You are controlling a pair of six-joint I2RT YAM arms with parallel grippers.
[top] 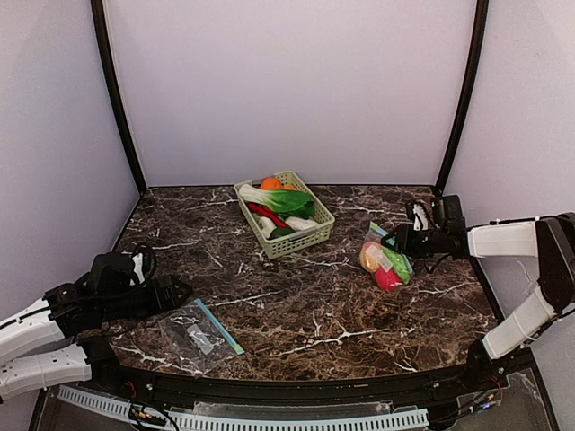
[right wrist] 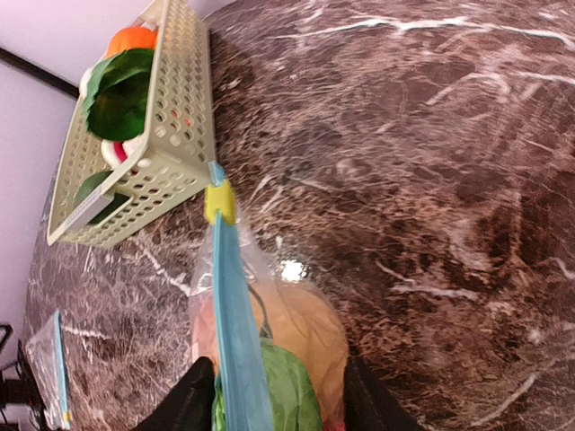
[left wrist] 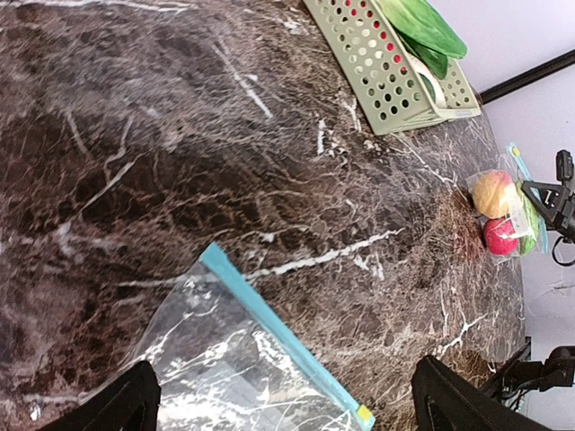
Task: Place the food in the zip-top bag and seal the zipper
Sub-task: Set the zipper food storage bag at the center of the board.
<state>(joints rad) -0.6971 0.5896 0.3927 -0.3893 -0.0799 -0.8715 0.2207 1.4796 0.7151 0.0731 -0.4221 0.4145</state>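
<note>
Two bags on dark veined marble table (top: 314, 305): flat, empty clear plastic bag (top: 199, 334) by left gripper (left wrist: 287, 386), fingers wide apart; pale green lattice basket (top: 296, 242) holding leafy greens (top: 287, 199); bulging filled bag (top: 386, 260) with round peach (top: 370, 257), straddled by right gripper (right wrist: 278, 395), clamping unclear.

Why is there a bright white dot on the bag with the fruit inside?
Right wrist view: that dot is light bouncing off the shiny plastic of the filled bag. Left wrist view: the empty bag has a pale sheen too. Top view: even light, only faint shadows, nothing fuzzy.
</note>
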